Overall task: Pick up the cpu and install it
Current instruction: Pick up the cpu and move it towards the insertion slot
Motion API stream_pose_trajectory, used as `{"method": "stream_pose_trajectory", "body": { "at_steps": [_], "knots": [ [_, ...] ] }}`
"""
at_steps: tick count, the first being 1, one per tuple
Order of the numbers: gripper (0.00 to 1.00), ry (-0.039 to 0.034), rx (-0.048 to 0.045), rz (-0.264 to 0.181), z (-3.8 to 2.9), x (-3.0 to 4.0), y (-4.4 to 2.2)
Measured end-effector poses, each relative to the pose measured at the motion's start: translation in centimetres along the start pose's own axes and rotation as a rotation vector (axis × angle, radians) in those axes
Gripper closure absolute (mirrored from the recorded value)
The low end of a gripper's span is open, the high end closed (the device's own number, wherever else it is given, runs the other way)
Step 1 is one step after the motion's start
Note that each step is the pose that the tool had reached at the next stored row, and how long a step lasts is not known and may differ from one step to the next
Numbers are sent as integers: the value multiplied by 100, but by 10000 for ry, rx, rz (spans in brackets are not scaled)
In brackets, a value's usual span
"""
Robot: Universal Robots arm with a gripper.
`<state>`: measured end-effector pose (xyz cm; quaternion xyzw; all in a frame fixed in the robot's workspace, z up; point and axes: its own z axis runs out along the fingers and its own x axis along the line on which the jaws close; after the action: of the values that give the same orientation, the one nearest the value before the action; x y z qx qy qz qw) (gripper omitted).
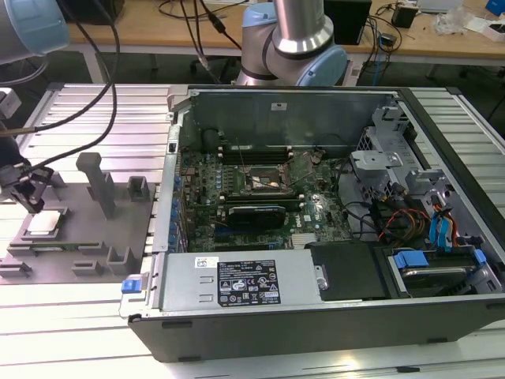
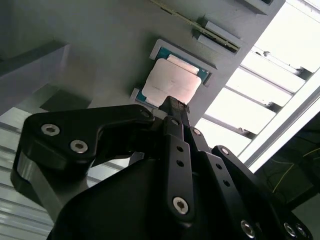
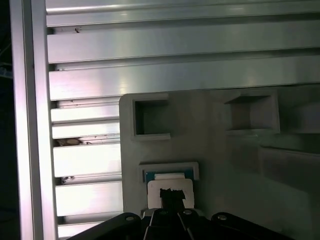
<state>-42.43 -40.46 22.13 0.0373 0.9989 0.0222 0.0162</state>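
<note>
cpu [image 2: 167, 82]: near edge hidden behind gripper [image 2: 173, 105] in both wrist views.
arm [image 1: 300, 24]: cut off by exterior view's top edge.

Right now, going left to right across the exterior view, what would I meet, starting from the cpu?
cpu → tall grey fixture post → black socket frame → upright blue drive tabs

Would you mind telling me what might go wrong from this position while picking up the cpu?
1. In the second wrist view the tool appears to hang over an edge of the cpu, not its middle, so a pick may tilt the chip against the pocket rim of the grey fixture.
2. The socket frame sits deep inside the computer case among cables, so a tilted chip could snag or seat badly.
</note>
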Motion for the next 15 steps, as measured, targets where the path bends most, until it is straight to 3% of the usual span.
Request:
{"method": "stream_pose_trajectory", "body": {
  "at_steps": [4, 10, 15],
  "knots": [
    [89, 1, 0, 0, 96, 3, -8],
    [89, 0, 0, 0, 102, -24, -13],
    [89, 1, 0, 0, 106, -29, -67]
  ]
}}
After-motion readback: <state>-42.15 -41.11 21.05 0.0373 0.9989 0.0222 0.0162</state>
